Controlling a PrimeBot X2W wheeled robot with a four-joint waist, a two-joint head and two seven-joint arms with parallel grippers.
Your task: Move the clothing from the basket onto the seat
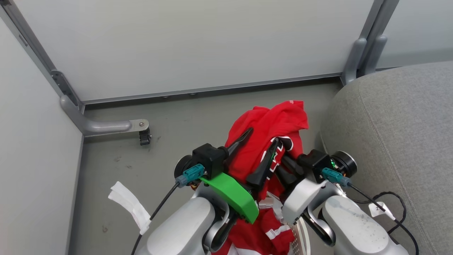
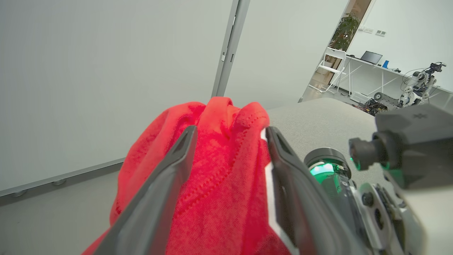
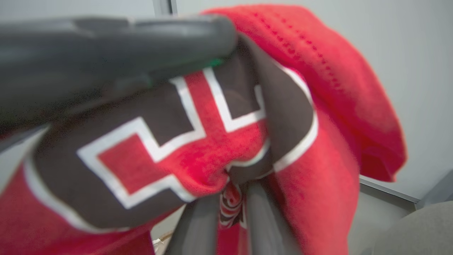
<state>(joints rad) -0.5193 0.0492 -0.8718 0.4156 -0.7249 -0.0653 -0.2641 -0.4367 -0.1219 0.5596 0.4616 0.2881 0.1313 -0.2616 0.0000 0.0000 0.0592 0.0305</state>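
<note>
The red jersey (image 1: 272, 120) hangs bunched in the air between the two arms, lifted above the grey floor (image 1: 170, 117) and just left of the grey seat (image 1: 396, 117), which it does not touch. The right gripper (image 3: 231, 209) is pinched onto it: in the right wrist view its two dark fingers stand close together with a fold of the cloth squeezed between them, just below the large black numerals edged in white. The left gripper (image 2: 231, 131) is spread wide. Its fingers flank the upper hump of the jersey in the left wrist view, one on each side, but whether they press the fabric cannot be told. In the head view the same two fingers fan out over the red cloth, one tip near the numerals. A blurred dark finger — the left gripper's — crosses the top of the right wrist view in front of the jersey. Below the arms, at the bottom edge of the head view, a sliver of the basket (image 1: 299, 237) shows as white perforated plastic, and beside it lies a second red garment (image 1: 272, 230) with white stripe trim, partly hidden by the forearms. Pale partition panels (image 1: 198, 46) close off the space behind.
</note>
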